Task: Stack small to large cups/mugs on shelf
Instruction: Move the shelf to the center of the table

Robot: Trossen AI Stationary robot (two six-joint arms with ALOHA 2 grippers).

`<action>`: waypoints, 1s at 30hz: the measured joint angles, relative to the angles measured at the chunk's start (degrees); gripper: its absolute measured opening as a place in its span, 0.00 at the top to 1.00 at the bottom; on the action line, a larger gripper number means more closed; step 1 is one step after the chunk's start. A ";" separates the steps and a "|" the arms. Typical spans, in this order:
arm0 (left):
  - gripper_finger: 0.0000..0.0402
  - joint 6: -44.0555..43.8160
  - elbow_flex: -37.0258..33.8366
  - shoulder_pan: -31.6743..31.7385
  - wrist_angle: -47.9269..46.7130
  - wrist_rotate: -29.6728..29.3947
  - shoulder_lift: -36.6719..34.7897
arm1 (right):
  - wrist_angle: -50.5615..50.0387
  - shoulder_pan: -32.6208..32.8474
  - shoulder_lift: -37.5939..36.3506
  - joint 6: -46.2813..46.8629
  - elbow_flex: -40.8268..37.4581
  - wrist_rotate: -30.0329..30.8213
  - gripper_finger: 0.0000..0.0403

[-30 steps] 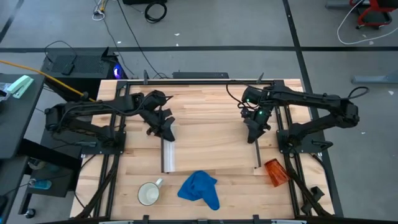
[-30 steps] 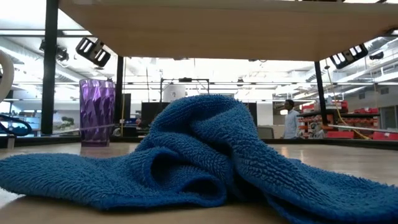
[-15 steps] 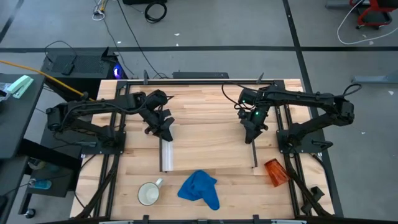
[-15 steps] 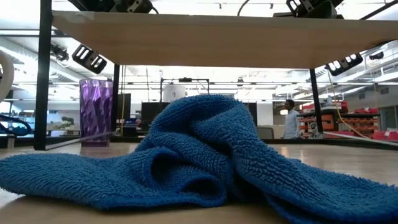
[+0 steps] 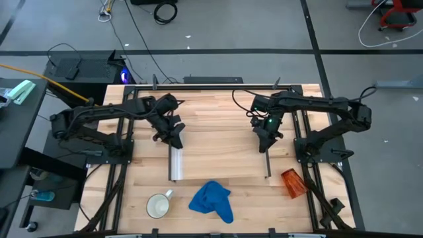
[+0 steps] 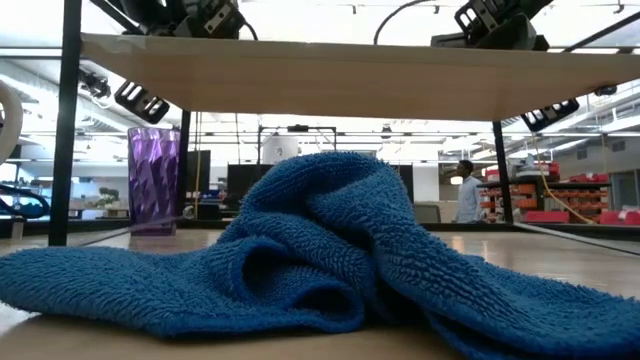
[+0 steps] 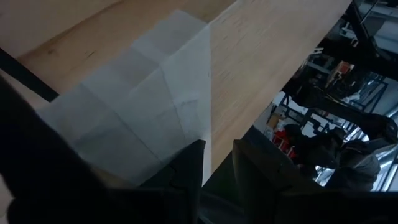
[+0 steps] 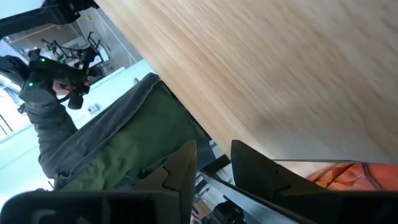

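Fingers: left gripper [image 5: 176, 140] and right gripper [image 5: 266, 144] each clamp one end of the shelf [image 5: 221, 149], held above the table [image 5: 218, 109].
Shelf: long axis runs arm to arm, white strip [image 5: 177, 164] at left.
Handling: keep both ends level; set down square.
Mug [image 5: 158, 205], orange cup [image 5: 292, 183]: near table edge.
Purple cup [image 6: 155, 181]: upright beneath.
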 joint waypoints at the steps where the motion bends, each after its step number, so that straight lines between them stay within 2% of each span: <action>1: 0.76 0.22 0.00 0.02 0.02 0.27 0.37 | -0.28 -0.21 0.11 -0.36 0.00 -0.15 0.73; 13: 0.74 2.06 0.09 0.37 0.76 0.50 1.18 | -2.58 -1.95 -0.44 -2.63 0.00 -0.08 0.73; 30: 0.59 6.48 0.11 3.41 -1.89 2.45 0.77 | -2.65 -2.09 -0.44 -3.33 0.15 -0.93 0.73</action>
